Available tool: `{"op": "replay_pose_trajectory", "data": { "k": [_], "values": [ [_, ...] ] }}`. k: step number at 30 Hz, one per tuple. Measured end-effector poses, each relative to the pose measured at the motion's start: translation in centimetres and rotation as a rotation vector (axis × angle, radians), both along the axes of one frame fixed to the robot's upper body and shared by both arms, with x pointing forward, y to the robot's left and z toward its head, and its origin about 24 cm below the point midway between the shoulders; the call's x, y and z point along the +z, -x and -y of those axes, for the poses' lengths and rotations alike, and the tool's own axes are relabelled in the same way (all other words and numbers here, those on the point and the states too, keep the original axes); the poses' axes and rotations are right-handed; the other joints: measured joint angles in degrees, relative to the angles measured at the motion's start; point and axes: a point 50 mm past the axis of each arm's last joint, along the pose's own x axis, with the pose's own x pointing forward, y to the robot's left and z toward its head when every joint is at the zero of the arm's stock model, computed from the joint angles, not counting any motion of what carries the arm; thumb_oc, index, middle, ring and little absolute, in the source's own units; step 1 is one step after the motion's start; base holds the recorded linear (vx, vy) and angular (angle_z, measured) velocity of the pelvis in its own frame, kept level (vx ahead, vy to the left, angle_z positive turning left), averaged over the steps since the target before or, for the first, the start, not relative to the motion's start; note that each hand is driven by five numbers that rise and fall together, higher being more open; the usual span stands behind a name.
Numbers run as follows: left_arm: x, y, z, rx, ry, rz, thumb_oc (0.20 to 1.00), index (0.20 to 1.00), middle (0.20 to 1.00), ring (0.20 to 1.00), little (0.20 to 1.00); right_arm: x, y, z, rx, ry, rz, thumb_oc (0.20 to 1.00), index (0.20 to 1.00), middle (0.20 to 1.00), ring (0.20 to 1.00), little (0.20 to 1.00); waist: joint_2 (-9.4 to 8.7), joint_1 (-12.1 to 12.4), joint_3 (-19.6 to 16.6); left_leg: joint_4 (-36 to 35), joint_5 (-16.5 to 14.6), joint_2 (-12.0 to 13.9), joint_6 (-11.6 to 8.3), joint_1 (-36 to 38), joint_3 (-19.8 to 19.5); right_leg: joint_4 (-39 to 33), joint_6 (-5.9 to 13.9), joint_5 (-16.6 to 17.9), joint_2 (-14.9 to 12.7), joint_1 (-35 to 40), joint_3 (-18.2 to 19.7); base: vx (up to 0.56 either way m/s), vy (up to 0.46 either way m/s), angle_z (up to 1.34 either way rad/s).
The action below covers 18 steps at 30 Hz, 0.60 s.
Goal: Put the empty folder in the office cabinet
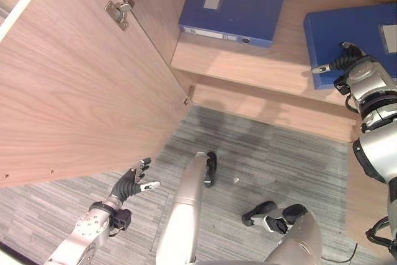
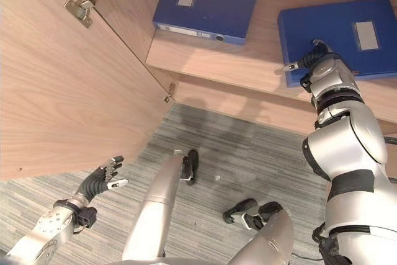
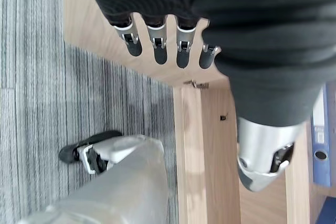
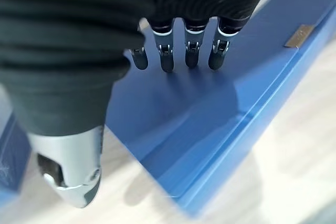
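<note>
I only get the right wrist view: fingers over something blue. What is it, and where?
Observer: A blue folder, lying flat on the cabinet shelf; the right hand is open over its near corner.
Operator: Is it alone there?
Observer: No, a second blue folder lies flat on the same shelf, to the robot's left, apart from it.
Operator: And the other hand?
Observer: The left hand hangs open and empty, low by the open cabinet door, above the carpet.
</note>
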Motion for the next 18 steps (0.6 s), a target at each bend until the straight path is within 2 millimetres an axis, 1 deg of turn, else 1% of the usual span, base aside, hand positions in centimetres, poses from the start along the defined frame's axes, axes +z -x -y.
{"op": "replay_pose_trajectory", "data": {
  "k": [1, 2, 3, 5, 8, 12, 13, 14, 15, 16, 17, 18],
  "values": [
    [0.0, 0.0, 0.0, -0.005, -0.009, 0.001, 1.000, 1.000, 1.000, 1.000, 1.000, 0.0, 0.0, 0.0, 0.006, 0.053, -0.019, 1.000, 1.000, 1.000, 1.000, 1.000, 0.00, 0.06, 0.00, 0.03, 0.03, -0.09, -0.02, -0.19, -0.08, -0.01, 0.02, -0.02, -0.04, -0.08, -0.13, -0.02, -0.025, 0.07],
    [0.1, -0.2, 0.1, -0.013, -0.010, 0.002, 1.000, 1.000, 1.000, 1.000, 1.000, -0.5, 0.1, 0.3, -0.004, 0.185, -0.088, 1.000, 1.000, 1.000, 1.000, 1.000, 0.00, 0.21, 0.00, -0.01, 0.21, -0.21, 0.22, -0.30, -0.24, -0.02, 0.04, -0.02, -0.07, -0.09, -0.26, -0.02, -0.031, 0.05],
    [0.4, -0.5, 0.2, -0.024, -0.010, 0.013, 1.000, 1.000, 1.000, 1.000, 1.000, -0.7, 0.2, 0.4, -0.008, 0.254, -0.124, 1.000, 1.000, 1.000, 1.000, 1.000, 0.00, 0.31, 0.00, -0.09, 0.23, -0.27, 0.18, -0.28, -0.26, -0.07, 0.04, -0.02, -0.07, -0.01, -0.31, -0.02, -0.036, 0.04],
    [1.0, -0.8, 0.3, -0.037, -0.012, 0.042, 1.000, 1.000, 1.000, 1.000, 1.000, -0.5, 0.2, 0.3, -0.006, 0.296, -0.145, 1.000, 1.000, 1.000, 1.000, 1.000, 0.00, 0.26, 0.00, -0.09, 0.19, -0.31, 0.07, -0.28, -0.28, -0.08, 0.03, -0.02, -0.07, 0.05, -0.37, 0.00, 0.000, 0.00],
    [1.3, -1.0, 0.4, -0.045, -0.019, 0.053, 1.000, 1.000, 1.000, 1.000, 1.000, -0.3, 0.0, 0.0, 0.008, 0.301, -0.152, 1.000, 1.000, 1.000, 1.000, 1.000, 0.00, 0.05, 0.00, -0.10, 0.07, -0.29, -0.05, -0.25, -0.29, -0.08, 0.04, -0.03, -0.06, 0.05, -0.38, 0.00, 0.000, 0.00],
    [1.2, -1.2, 0.4, -0.051, -0.022, 0.038, 1.000, 1.000, 1.000, 1.000, 1.000, -0.2, -0.1, -0.2, 0.008, 0.249, -0.127, 1.000, 1.000, 1.000, 1.000, 1.000, 0.02, 0.16, 0.01, -0.12, 0.06, -0.27, -0.08, -0.29, -0.31, -0.07, 0.06, -0.12, -0.06, -0.07, -0.36, 0.00, 0.000, 0.00],
    [1.2, -1.2, 0.4, -0.047, -0.019, 0.038, 1.000, 1.000, 1.000, 1.000, 1.000, 0.1, -0.2, -0.4, 0.005, 0.200, -0.088, 1.000, 1.000, 1.000, 1.000, 1.000, 0.18, 0.24, 0.07, -0.12, 0.02, -0.28, -0.04, -0.36, -0.32, -0.05, 0.11, -0.16, -0.06, -0.07, -0.36, 0.00, 0.000, 0.00],
    [1.1, -1.2, 0.5, -0.041, -0.013, 0.038, 1.000, 1.000, 1.000, 1.000, 1.000, 0.5, -0.3, -0.6, -0.002, 0.105, -0.013, 1.000, 1.000, 1.000, 1.000, 1.000, 0.41, 0.30, 0.09, -0.07, 0.04, -0.28, -0.05, -0.72, -0.31, -0.02, 0.11, -0.17, -0.08, -0.47, -0.36, 0.01, 0.031, 0.00],
    [1.0, -1.2, 0.4, -0.034, -0.013, 0.034, 1.000, 1.000, 1.000, 1.000, 1.000, 0.5, -0.4, -0.8, -0.006, 0.087, 0.016, 1.000, 1.000, 1.000, 1.000, 1.000, 0.58, 0.45, 0.11, -0.05, 0.06, -0.29, -0.07, -0.84, -0.31, 0.01, 0.10, -0.17, -0.09, -0.58, -0.35, 0.00, 0.000, 0.00],
    [1.0, -1.2, 0.4, -0.017, -0.012, 0.042, 1.000, 1.000, 1.000, 1.000, 1.000, 1.1, -0.3, -0.7, -0.028, 0.067, 0.082, 1.000, 1.000, 1.000, 1.000, 1.000, 1.04, 0.84, 0.14, 0.02, 0.06, -0.31, -0.07, -0.93, -0.30, 0.10, 0.09, -0.18, -0.13, -0.63, -0.36, 0.00, 0.000, 0.00],
    [1.1, -1.3, 0.5, -0.001, -0.006, 0.060, 1.000, 1.000, 1.000, 1.000, 1.000, 1.9, -0.3, -0.6, -0.043, 0.080, 0.128, 1.000, 1.000, 1.000, 1.000, 1.000, 1.64, 1.18, 0.34, 0.02, 0.09, -0.30, -0.08, -0.97, -0.29, 0.08, 0.11, -0.17, -0.16, -0.68, -0.36, 0.00, 0.000, 0.00],
    [1.2, -1.3, 0.5, 0.018, -0.003, 0.085, 1.000, 1.000, 1.000, 1.000, 1.000, 2.8, -0.3, -0.9, -0.051, 0.199, 0.162, 1.000, 1.000, 1.000, 1.000, 1.000, 2.19, 2.46, 0.39, 0.01, 0.29, -0.32, 0.09, -1.30, -0.30, 0.19, 0.15, -0.27, -0.17, -0.92, -0.38, 0.00, -0.003, 0.05]
  ]
}}
